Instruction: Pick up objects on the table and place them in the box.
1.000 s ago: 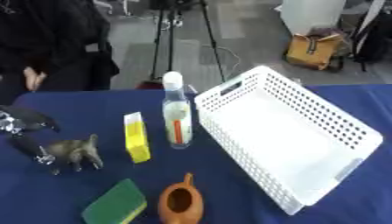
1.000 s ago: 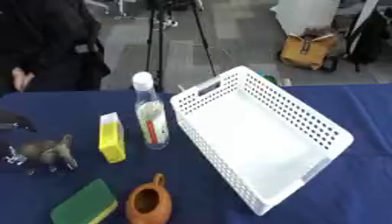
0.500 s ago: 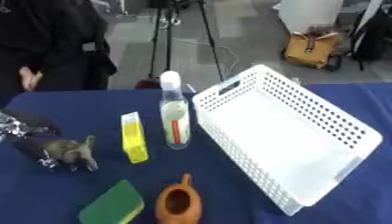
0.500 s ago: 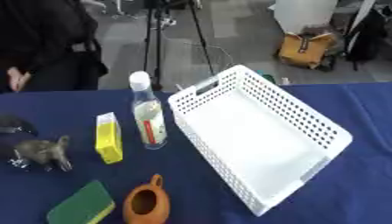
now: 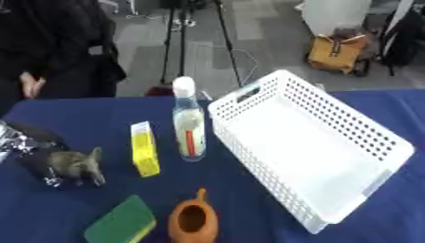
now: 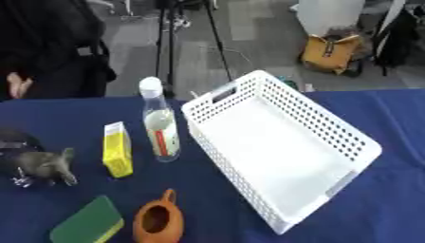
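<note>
Now my left hand [image 5: 18,142] sits at the table's left edge, behind the little grey animal figure [image 5: 73,165], having closed in on it over the last second; whether its fingers are curled round the toy or only resting against it, I cannot tell. My right hand is out of sight. I judge the figure to be the first pick, and nothing is in the box yet. To the right of the hand lies a yellow carton [image 5: 144,148], then a clear bottle [image 5: 189,124] standing upright, and further right the empty white basket [image 5: 375,134]. Nearer me sit a green sponge [image 5: 120,223] and an orange clay pot [image 5: 193,220]. All rests on a dark blue tablecloth [image 5: 249,213]; beyond it, grey floor, a tripod [image 5: 176,33] and a tan bag [image 5: 336,52].
</note>
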Motion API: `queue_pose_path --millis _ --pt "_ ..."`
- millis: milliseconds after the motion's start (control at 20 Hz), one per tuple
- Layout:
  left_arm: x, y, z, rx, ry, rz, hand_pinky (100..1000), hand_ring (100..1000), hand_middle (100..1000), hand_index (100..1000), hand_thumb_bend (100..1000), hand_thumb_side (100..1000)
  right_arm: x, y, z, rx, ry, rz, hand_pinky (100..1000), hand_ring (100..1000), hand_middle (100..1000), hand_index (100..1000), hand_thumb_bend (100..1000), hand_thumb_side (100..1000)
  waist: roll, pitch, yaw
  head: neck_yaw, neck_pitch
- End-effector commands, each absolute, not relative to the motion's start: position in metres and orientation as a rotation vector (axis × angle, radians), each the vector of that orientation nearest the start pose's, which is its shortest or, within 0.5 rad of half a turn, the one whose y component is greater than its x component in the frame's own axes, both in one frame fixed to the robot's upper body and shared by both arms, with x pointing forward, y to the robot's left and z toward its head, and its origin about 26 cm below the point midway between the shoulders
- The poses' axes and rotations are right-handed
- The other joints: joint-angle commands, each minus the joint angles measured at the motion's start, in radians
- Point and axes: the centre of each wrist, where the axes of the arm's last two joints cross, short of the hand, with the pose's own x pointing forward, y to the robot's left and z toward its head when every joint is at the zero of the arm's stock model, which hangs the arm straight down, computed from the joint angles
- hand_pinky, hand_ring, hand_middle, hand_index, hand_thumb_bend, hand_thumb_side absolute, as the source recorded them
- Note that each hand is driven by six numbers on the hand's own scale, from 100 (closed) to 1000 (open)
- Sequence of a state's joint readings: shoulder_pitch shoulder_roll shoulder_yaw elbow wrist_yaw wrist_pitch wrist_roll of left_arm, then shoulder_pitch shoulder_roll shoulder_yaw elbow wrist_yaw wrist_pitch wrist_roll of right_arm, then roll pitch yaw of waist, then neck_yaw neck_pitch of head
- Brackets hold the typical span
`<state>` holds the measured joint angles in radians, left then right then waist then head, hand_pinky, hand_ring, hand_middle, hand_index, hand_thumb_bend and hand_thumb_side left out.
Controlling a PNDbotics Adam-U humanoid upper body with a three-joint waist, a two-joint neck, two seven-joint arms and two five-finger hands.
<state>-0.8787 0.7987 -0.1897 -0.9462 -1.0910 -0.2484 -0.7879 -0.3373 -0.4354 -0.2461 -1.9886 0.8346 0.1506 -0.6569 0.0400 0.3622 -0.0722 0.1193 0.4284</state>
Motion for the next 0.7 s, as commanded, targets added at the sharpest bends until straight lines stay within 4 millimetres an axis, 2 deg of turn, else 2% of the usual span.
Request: queue_pose_path --millis 50,400,550,700 --pt "0.4369 0.4109 0.2654 1.084 -0.631 -1.731 1000 1000 951 1000 589 709 0.2911 -0.3326 0.2494 2.196 2.610 0.173 632 658 577 570 100 582 0.000 -0.021 0.003 -0.003 -0.004" --pt "0.4386 0.4072 0.2677 1.127 -0.677 -1.723 1000 987 873 1000 498 738 0.2912 -0.3323 0.2488 2.201 2.611 0.181 633 658 576 567 100 580 0.002 -0.023 0.002 -0.004 -0.007" --pt "0.4399 0.4064 0.2671 1.131 -0.670 -1.722 1000 945 837 942 460 742 0.2913 -0.3321 0.2489 2.199 2.611 0.187 631 658 576 569 100 581 0.002 -0.023 0.002 -0.004 -0.007" --pt "0.4407 0.4067 0.2660 1.130 -0.659 -1.722 1000 937 822 926 456 740 0.2913 -0.3321 0.2490 2.198 2.610 0.189 632 658 576 570 100 580 0.003 -0.022 0.000 -0.004 -0.007"
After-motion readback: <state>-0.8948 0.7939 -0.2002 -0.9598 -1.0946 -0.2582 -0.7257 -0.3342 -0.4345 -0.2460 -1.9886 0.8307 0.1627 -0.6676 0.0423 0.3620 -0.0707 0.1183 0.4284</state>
